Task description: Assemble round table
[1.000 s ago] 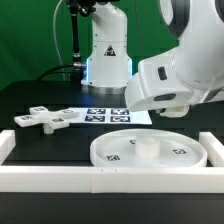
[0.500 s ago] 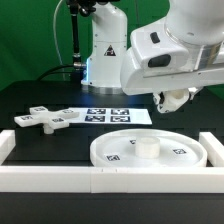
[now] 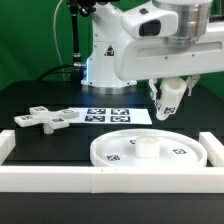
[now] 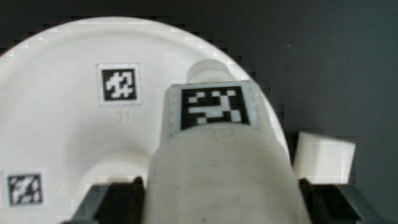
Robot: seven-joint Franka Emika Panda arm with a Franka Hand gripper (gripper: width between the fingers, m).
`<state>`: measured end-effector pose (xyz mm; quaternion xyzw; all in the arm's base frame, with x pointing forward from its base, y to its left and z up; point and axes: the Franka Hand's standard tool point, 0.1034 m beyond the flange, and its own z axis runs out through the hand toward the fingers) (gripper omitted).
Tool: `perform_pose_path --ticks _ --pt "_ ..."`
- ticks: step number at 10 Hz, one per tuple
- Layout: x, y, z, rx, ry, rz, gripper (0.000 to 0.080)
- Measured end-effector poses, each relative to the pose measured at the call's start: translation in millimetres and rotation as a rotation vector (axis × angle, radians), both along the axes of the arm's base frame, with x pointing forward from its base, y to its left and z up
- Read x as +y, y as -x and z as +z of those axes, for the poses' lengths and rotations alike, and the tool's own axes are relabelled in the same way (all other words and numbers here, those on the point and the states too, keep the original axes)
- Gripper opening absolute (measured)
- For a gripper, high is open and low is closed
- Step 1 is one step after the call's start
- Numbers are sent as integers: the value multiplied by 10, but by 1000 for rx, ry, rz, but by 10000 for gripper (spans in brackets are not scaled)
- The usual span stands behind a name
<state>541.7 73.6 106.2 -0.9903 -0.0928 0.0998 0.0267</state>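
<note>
The large round disc [image 3: 175, 150] lies flat inside the white rim, with a short raised hub [image 3: 146, 148] at its middle. My gripper [image 3: 166, 93] is shut on the short cylindrical leg [image 3: 170, 104] and holds it tilted in the air above the disc's far right edge. In the wrist view the leg [image 4: 217, 130] fills the middle with its tag facing the camera. A black finger presses on each side of the leg, one of these fingers [image 4: 114, 200] low in the frame, and the disc [image 4: 89, 60] lies beyond. The cross-shaped foot piece [image 3: 45, 119] lies on the table at the exterior view's left.
The white straight-walled rim [image 3: 100, 180] runs along the front and both sides of the disc. The marker board [image 3: 108, 113] lies behind the disc. The arm's base [image 3: 105, 55] stands at the back. A white block edge [image 4: 327, 156] shows beside the leg in the wrist view.
The arm has lifted and swung back, away from the camera. The gripper and the leg in it now show above the disc; earlier the arm's body hid them.
</note>
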Motion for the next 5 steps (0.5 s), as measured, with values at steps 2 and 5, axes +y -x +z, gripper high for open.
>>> perform_pose_path --ticks 2,5 --pt "-12 -166 22 -183 -13 -8 407" --pt "-102 -196 -6 -378 -26 -11 407"
